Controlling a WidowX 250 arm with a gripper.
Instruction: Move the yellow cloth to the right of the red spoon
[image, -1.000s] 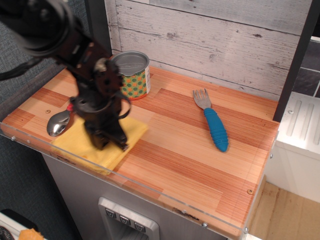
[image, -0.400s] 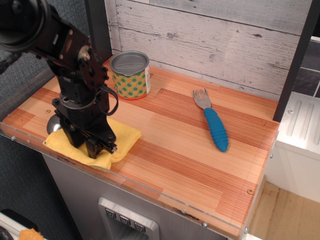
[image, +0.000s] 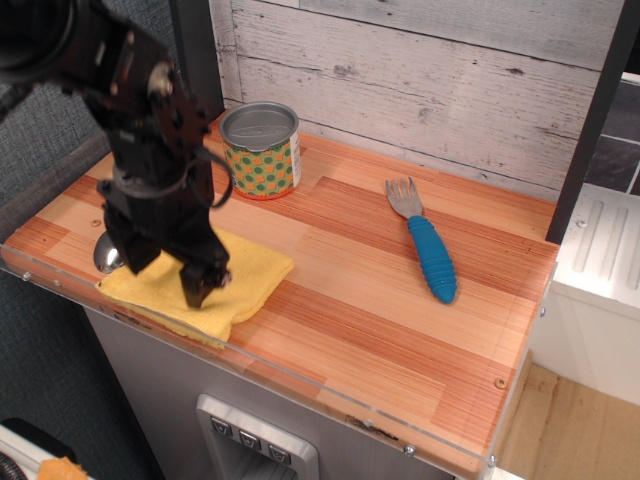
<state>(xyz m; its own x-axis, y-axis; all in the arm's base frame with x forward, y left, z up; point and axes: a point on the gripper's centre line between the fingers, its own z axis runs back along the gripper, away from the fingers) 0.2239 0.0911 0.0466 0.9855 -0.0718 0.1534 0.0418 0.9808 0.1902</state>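
Observation:
The yellow cloth (image: 245, 275) lies slightly rumpled on the wooden table (image: 360, 300) at the front left, near the front edge. Only the shiny bowl of the red spoon (image: 104, 260) shows, just left of the cloth; its red handle is hidden behind my arm. My gripper (image: 168, 272) hangs just above the left half of the cloth. Its two black fingers (image: 197, 284) are spread apart with cloth showing between them, and they hold nothing.
A patterned can (image: 262, 150) stands at the back left. A metal fork with a blue handle (image: 431, 256) lies at the right. A clear plastic lip (image: 300, 385) runs along the front edge. A plank wall (image: 420, 80) closes the back.
The gripper was down on the cloth and shifted its folds a little. It has since risen off the cloth with its fingers apart, and the cloth stays on the table.

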